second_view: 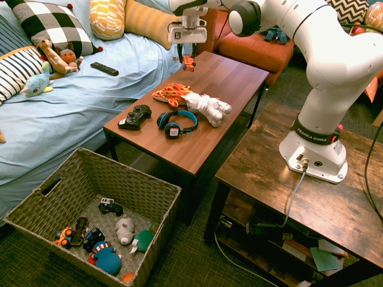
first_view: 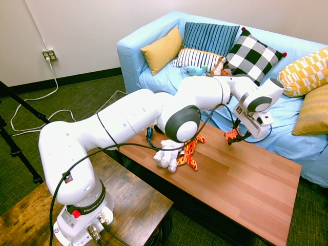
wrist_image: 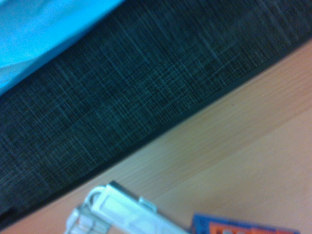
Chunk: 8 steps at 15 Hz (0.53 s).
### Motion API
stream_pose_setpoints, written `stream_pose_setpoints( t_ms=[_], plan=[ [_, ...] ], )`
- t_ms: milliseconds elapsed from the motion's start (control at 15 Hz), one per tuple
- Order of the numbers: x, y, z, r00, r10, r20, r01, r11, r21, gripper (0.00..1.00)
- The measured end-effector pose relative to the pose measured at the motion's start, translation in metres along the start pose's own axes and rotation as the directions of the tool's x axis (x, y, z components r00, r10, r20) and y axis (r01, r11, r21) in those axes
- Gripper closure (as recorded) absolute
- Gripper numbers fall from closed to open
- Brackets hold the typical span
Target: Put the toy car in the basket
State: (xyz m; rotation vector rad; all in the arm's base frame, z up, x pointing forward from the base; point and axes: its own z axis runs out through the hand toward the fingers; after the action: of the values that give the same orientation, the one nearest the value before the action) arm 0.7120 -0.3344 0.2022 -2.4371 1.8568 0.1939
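- The pincer [second_view: 187, 60] is clamped on the toy car [second_view: 188, 62], pointing straight down, at the top centre of the second exterior frame.
- In the first exterior view the toy car [first_view: 232, 136] hangs in the pincer [first_view: 234, 137] at right of centre, clear of the worktop [first_view: 246, 184], above the edge nearest the sofa [first_view: 154, 77].
- The wrist view shows a blurred orange and blue shape at the bottom edge; it is probably the car, but detail cannot be made out. Its long axis cannot be read from any view.
- The deciding relation: the basket [second_view: 152, 182] stands on the floor at the lower left of the second exterior frame, well apart from the car and far below it. Judged from this, the carry must run from top centre down to lower left, past the near end of the worktop.
- The basket is open on top and already holds several small toys on its floor; free space remains at its upper-left end.
- Along that line, on the wood-grain worktop, lie a flame-patterned plush [second_view: 172, 92], a white plush figure [second_view: 209, 106], blue headphones [second_view: 175, 122] and a black game controller [second_view: 136, 116]. A low carry could brush them.
- Room: a living room with dark green carpet [first_view: 77, 97], a blue-covered sofa with assorted cushions, and a remote control [second_view: 104, 69] on the seat.
- Task status, as judged: car grasped and off the surface; transfer and release not yet done.
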Motion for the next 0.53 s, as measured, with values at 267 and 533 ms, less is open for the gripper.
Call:
stream_pose_setpoints(
  t_ms=[267,533],
  plan=[
    [-0.095,-0.065,-0.033,0.981,-0.154,-0.117,0.156,0.988,0.005,1.0],
    [-0.278,-0.133,-0.035,0.915,-0.321,-0.246,0.304,0.947,-0.106,1.0]
  ],
)
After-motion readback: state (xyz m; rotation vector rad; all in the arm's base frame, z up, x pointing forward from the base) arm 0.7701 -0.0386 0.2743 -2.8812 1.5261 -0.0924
